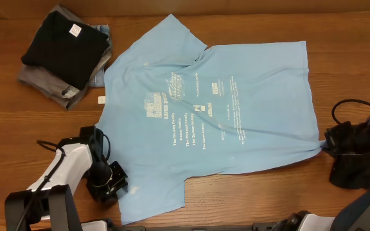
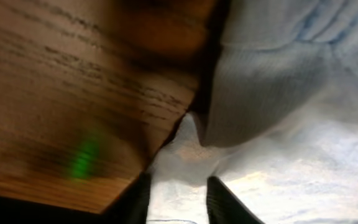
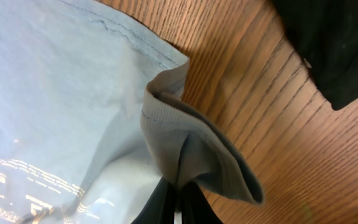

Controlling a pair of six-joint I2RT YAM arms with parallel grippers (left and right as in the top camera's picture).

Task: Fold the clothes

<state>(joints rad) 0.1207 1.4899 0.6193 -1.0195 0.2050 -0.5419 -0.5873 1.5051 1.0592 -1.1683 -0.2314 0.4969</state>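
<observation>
Left wrist blurred: left hand (image 2: 178,190) grip unclear; right hand (image 3: 178,202) pinching blue shirt (image 3: 55,93) hem.

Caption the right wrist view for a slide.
Right gripper shut on a bunched edge of the sky-blue T-shirt, wooden table beneath.

The blue shirt (image 1: 236,109) covers the middle of the counter (image 1: 345,25). A pile of folded clothes (image 1: 63,51) fills the far left corner, and a dark cloth (image 3: 334,50) lies by my right pincer (image 3: 176,208). Bare wood is open along the far edge and between the pile and my left pincer (image 1: 113,183).
</observation>
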